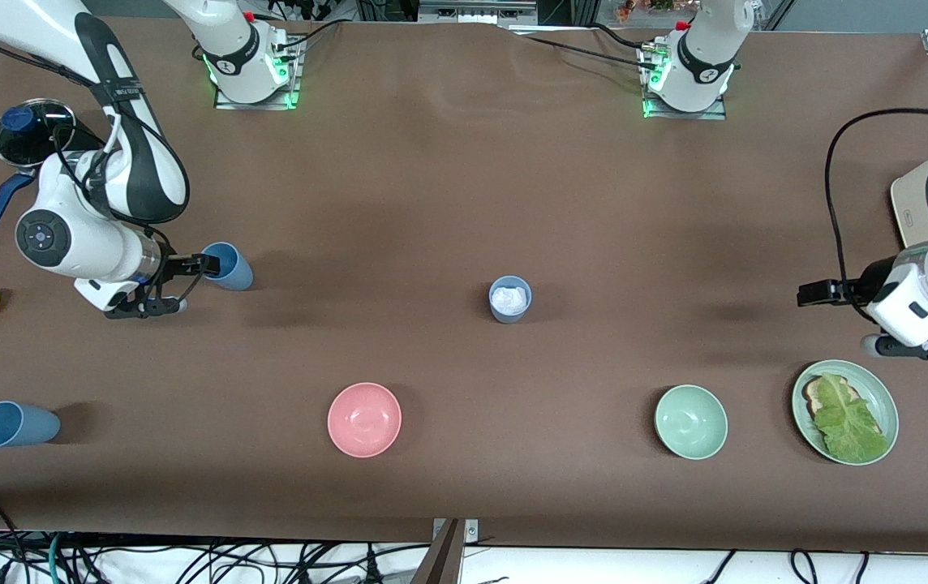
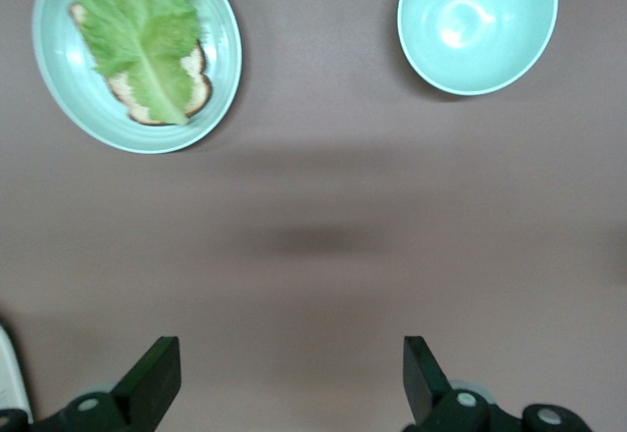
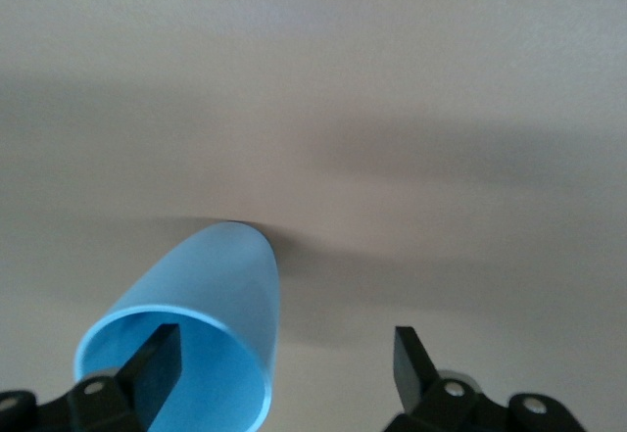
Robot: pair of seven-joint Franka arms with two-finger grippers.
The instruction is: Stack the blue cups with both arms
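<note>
Front view
- Right gripper (image 1: 186, 285): low at the table's 9 o'clock edge zone, jaws spread, one finger at the mouth of the sky-blue cup (image 1: 230, 266); not pinching it.
- Sky-blue cup: standing upright, mouth toward the right gripper.
- Slate-blue cup (image 1: 16, 424): upright at about 8 o'clock, well apart from the sky-blue one.
- Grey-blue cup (image 1: 510, 298): upright near the dial's centre, something white inside.
- Pink bowl (image 1: 364, 419): roughly 6 to 7 o'clock.
- Green bowl (image 1: 691, 422): about 5 o'clock.
- Plate (image 1: 886, 397): 4 o'clock, carrying bread and a lettuce leaf.
- Left gripper (image 1: 814, 294): moving at 3 o'clock over bare cloth.
- Writing: small marks on the arm bases, too small to read.

Left wrist view
- Left gripper (image 2: 290, 383): jaws wide apart, nothing between them.
- Plate (image 2: 59, 99) and green bowl (image 2: 477, 23): apart from each other, bowl empty.
- Labels: not legible.

Right wrist view
- Right gripper (image 3: 279, 368): jaws spread.
- Sky-blue cup (image 3: 211, 285): one finger (image 3: 157, 359) sits in front of its open mouth, the other outside, clear of the wall.
</note>
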